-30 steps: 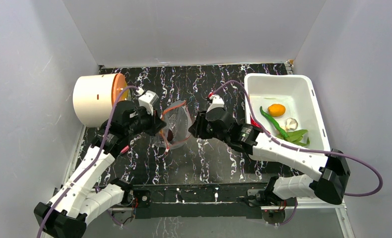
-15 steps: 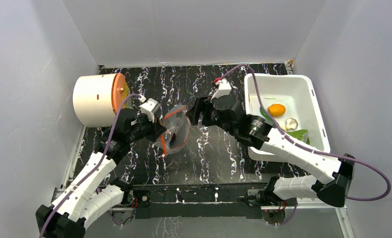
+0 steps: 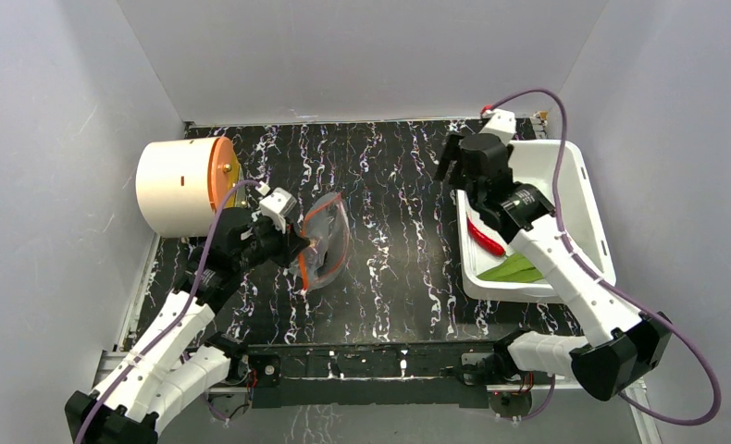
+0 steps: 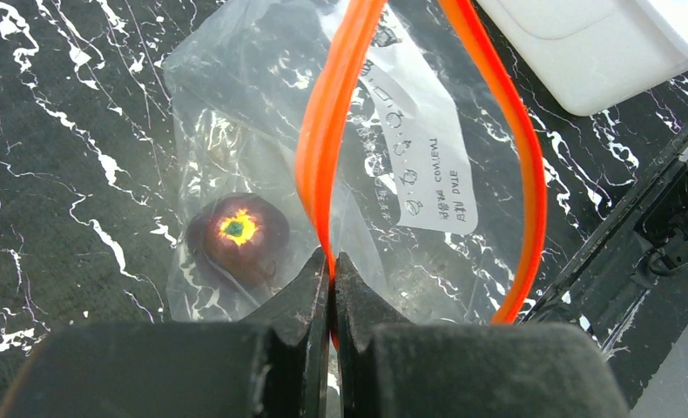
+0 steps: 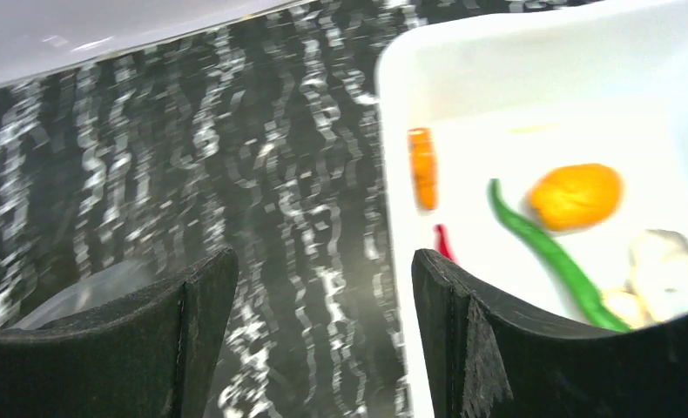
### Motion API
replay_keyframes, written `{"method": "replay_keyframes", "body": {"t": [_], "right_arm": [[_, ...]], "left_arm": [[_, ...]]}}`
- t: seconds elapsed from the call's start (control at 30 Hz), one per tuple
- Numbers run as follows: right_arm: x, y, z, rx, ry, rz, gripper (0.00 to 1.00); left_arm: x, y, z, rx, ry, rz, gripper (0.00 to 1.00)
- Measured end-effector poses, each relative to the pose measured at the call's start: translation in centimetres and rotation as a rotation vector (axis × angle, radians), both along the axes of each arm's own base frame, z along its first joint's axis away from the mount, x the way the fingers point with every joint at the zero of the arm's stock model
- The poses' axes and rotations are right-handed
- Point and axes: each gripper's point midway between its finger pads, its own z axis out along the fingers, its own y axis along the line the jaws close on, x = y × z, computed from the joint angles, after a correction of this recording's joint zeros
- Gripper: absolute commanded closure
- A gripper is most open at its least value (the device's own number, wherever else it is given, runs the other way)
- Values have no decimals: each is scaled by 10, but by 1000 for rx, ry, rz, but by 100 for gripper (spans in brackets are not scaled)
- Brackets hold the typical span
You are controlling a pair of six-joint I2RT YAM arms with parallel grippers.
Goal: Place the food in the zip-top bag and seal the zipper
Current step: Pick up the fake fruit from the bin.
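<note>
One lip of the narrow orange-red zipper strip is pinched by the closed left jaws, so the clear crinkly zip-top bag is held gaping, with a dark maroon round toy fruit inside. The print on its white label cannot be read. The right jaws are spread wide and empty beside the white plastic bin. The orange round fruit, the diagonally lying slim green pepper, the red chilli and the whitish garlic-like piece are found inside, rightward of them, so the right arm is judged nearer.

You see a clear, crinkly, glossy plastic zip-top bag, a smooth white plastic bin, and a glossy black marbled worktop.
</note>
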Motion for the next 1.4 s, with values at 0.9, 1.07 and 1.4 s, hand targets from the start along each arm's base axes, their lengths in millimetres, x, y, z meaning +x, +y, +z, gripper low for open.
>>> {"method": "replay_keyframes", "body": {"t": [0.9,1.07,1.4], "right_arm": [[40,-218,-154,70,301,-656,18],[50,-221,-168,156,299,-686,18],[56,-225,-209,319,360,-793,19]], "left_arm": [[-2,2,7,-2,-40,-1,100],[-2,2,8,-2,-41,-1,100],[-2,3,8,0,-43,-2,100]]}}
